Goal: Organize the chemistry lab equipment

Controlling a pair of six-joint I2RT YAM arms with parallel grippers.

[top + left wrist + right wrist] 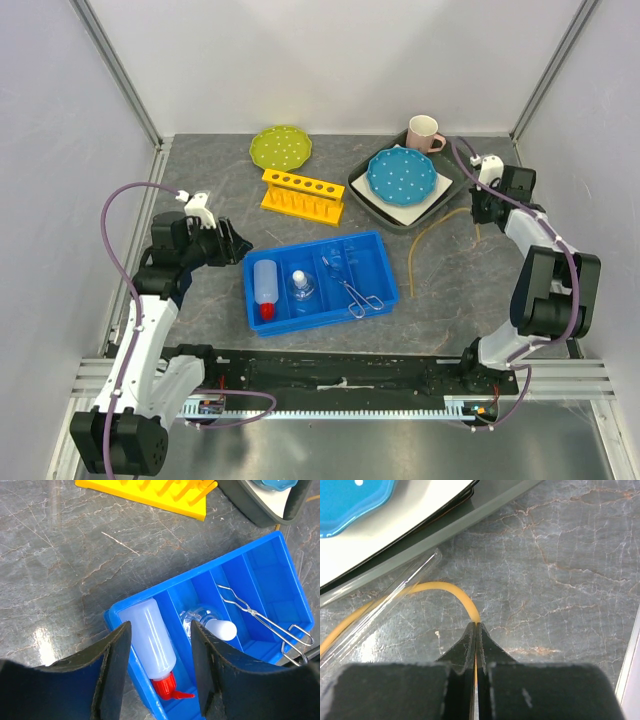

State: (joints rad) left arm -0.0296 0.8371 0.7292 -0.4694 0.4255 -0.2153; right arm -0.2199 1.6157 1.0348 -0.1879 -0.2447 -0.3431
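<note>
Tubing pickup, one of the lab items left outside the tray.
My left claw point(160, 627) hangs spread over the blue tray point(330, 316), where squeeze bottle point(265, 285), flask point(302, 288) and tongs point(350, 285) lie in their compartments. Out right, my right claw point(476, 627) pinches the tan rubber tubing point(435, 586), which trails across the table beside the tray. Next, I reckon: lift the slack clear and carry it left into the tray.

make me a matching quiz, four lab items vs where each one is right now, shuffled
1 squeeze bottle
2 flask
3 tongs
4 tubing

A on the table, held by the right gripper
B blue tray, right of the flask
C blue tray, leftmost compartment
D blue tray, second compartment from left

Pairs: 1-C, 2-D, 3-B, 4-A
</note>
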